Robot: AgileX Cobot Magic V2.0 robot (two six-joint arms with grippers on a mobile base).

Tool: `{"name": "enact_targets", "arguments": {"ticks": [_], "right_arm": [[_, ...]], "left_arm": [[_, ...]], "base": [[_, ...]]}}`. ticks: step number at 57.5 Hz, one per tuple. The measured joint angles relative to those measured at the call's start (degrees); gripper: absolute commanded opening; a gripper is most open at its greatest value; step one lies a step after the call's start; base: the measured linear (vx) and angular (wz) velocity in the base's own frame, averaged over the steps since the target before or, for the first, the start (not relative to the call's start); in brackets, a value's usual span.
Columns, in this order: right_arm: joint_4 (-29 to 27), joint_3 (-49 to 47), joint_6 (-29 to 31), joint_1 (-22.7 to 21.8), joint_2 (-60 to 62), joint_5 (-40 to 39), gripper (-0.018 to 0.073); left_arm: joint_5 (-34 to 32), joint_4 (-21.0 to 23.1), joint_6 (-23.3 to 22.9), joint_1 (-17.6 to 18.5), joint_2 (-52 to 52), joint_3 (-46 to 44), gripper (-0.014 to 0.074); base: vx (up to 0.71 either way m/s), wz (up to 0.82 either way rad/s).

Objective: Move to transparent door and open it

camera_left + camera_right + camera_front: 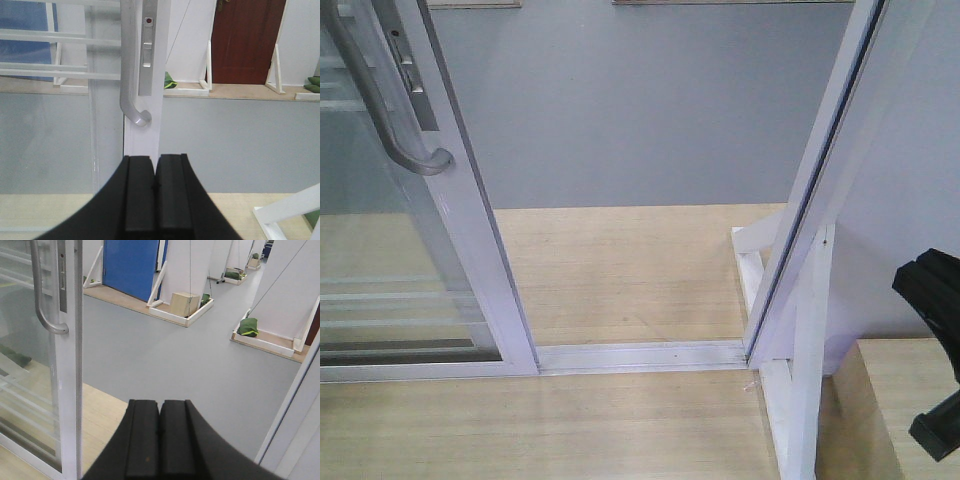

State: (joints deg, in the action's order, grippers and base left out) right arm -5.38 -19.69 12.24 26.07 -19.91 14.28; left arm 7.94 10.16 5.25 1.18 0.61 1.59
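Both grippers, left [155, 187] and right [160, 432], ride w/ jaws pressed together, holding nothing. Door [470, 260] sits slid left of the doorway, handle [395, 110] untouched; gap to its right looks wide enough, so opening seems done.

A grey floor [650, 110] lies beyond the light wooden floor [620, 270], and a white floor track [640, 355] runs across the wood. A white door jamb [815, 190] leans up at the right, with a white support frame [805, 340] at its foot. Farther off are a blue door [131, 267], a cardboard box [184, 304], a green bag [248, 327] and a dark red door [246, 40].
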Motion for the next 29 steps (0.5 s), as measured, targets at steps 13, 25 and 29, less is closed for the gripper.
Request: {"name": "enact_targets", "arguments": {"ticks": [13, 25, 29], "right_arm": [[0.00, 0.00, 0.00, 0.00, 0.00, 0.05, -0.0004], [0.00, 0.00, 0.00, 0.00, 0.00, 0.05, -0.0004], [0.00, 0.00, 0.00, 0.00, 0.00, 0.05, -0.0004]], "left_arm": [[0.37, 0.00, 0.00, 0.00, 0.00, 0.10, 0.0003], [0.37, 0.00, 0.00, 0.00, 0.00, 0.10, 0.0003], [0.37, 0.00, 0.00, 0.00, 0.00, 0.10, 0.0003]], "base": [[0.00, 0.00], [0.00, 0.00], [0.00, 0.00]]}}
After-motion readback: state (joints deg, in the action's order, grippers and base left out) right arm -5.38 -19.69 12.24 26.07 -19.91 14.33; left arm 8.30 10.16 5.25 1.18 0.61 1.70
